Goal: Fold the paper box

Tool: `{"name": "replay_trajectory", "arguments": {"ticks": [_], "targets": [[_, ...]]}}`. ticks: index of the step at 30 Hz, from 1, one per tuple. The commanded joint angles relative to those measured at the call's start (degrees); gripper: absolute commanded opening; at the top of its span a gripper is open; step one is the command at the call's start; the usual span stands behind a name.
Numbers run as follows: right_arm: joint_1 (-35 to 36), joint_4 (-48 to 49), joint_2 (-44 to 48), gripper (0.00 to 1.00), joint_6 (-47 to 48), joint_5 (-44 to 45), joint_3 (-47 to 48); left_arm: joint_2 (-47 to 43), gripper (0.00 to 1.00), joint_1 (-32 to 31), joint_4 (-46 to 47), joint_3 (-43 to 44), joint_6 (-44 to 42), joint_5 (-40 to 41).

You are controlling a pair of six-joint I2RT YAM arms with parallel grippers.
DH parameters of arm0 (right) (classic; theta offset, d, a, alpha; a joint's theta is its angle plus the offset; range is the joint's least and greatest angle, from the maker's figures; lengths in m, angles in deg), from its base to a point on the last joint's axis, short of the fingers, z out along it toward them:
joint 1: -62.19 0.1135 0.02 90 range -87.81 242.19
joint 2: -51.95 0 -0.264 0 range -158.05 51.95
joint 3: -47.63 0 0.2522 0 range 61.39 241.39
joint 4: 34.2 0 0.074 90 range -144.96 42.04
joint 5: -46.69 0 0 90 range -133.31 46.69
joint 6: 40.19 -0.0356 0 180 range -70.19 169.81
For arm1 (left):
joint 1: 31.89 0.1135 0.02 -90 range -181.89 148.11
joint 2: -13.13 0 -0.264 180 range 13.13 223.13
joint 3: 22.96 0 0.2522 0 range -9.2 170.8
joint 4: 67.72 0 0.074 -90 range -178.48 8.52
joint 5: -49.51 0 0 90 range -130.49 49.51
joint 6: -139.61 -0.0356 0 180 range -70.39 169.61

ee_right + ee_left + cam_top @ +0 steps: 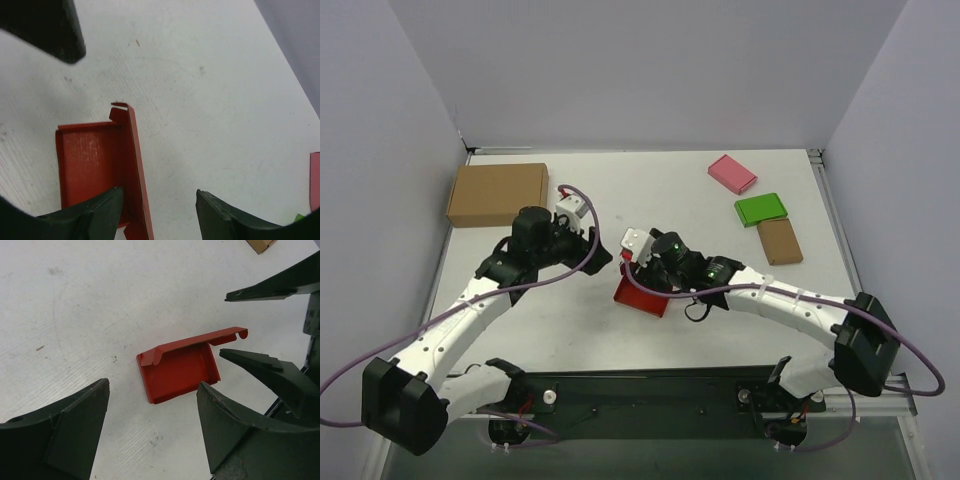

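Surface: white tabletop (670, 190), pale grey walls around it.
Step in hand: we judge it to be folding up the long raised wall of the paper box (177, 372).
Doing it well: we would grip that wall low, near its crease, and pin the floor so the light card cannot slide.
Box: near the tabletop's middle, open side up.
Right pincer (159, 207): spread and empty. It straddles the raised wall, one finger over the floor and the other outside.
Left pincer (152, 405): spread wide, empty, hovering above the box, apart from it.
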Motion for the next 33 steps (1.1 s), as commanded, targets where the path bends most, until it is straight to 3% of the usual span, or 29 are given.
{"name": "replay_trajectory", "arguments": {"ticks": [1,6,9,13,20,24,33], "targets": [[-0.14,1.59,8.01,0.61,-10.53,-0.49,2.17,-2.11,0.8,-6.96,3.15,0.41,2.87,11.37],[-1.98,0.45,13.64,0.54,-28.96,2.42,-0.9,-1.95,0.8,-12.18,17.62,-6.97,8.32,17.04],[-3.57,-1.22,16.01,0.46,-35.48,2.33,-4.76,0.77,0.8,-12.18,21.78,-8.56,6.58,14.94],[-3.83,-1.75,18.39,0.44,-41.81,3.74,-9.69,5.34,0.8,-12.01,23.64,-8.91,3.93,15.37],[-3.48,2.99,19.89,0.47,-49.03,0.75,-15.05,8.86,0.8,-11.48,27.95,-10.94,4.63,16.95],[-3.48,3.09,18.05,0.47,-51.77,3.29,-15.76,10.71,0.79,-10.6,29.78,-11.29,5.86,15.47],[-3.48,3.96,11.81,0.46,-52.12,5.84,-14.09,13.26,0.59,-10.25,33.66,-12.52,5.25,12.91]]}}
